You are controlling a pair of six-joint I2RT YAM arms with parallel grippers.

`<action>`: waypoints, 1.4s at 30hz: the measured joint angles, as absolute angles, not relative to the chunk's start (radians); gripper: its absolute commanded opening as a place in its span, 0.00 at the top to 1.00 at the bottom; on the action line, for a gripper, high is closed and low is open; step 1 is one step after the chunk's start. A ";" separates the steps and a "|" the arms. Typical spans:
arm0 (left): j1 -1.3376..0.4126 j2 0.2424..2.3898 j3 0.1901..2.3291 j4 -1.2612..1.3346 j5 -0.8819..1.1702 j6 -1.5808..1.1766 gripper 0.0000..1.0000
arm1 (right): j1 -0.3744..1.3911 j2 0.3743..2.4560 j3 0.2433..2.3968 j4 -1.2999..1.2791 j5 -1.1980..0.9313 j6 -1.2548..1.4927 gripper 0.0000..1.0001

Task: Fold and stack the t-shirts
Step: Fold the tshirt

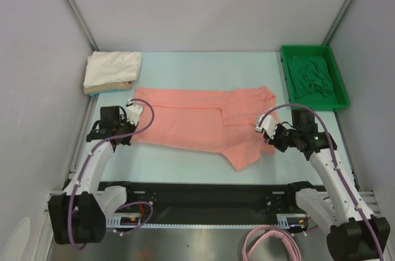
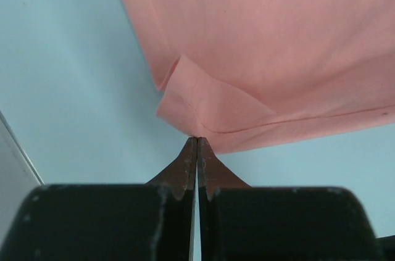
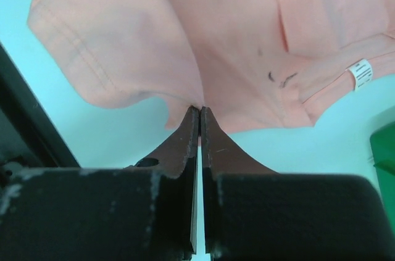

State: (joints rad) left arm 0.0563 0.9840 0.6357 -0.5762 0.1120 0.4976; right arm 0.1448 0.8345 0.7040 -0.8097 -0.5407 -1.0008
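Note:
A salmon-pink t-shirt lies folded lengthwise across the middle of the table, its small white neck label showing in the right wrist view. My left gripper is at the shirt's left end. Its jaws are shut on the corner of the hem, which is creased upward there. My right gripper is at the right end by a sleeve, its jaws shut on the puckered edge of the cloth. A folded white t-shirt rests on a tan one at the back left.
A bright green tray stands at the back right with a crumpled dark green t-shirt in it. Grey walls enclose the table on three sides. A black rail with both arm bases runs along the near edge.

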 measured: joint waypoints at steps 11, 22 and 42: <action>0.075 1.269 0.807 -0.493 0.118 0.498 1.00 | 0.019 1.163 0.877 -0.629 -0.659 -0.889 1.00; 0.078 1.601 1.121 -0.488 0.149 0.496 0.97 | -0.017 1.482 1.074 -0.490 -0.715 -0.785 0.99; 0.082 1.509 1.041 -0.381 0.247 0.410 0.50 | 0.010 1.409 1.016 -0.385 -0.719 -0.708 0.46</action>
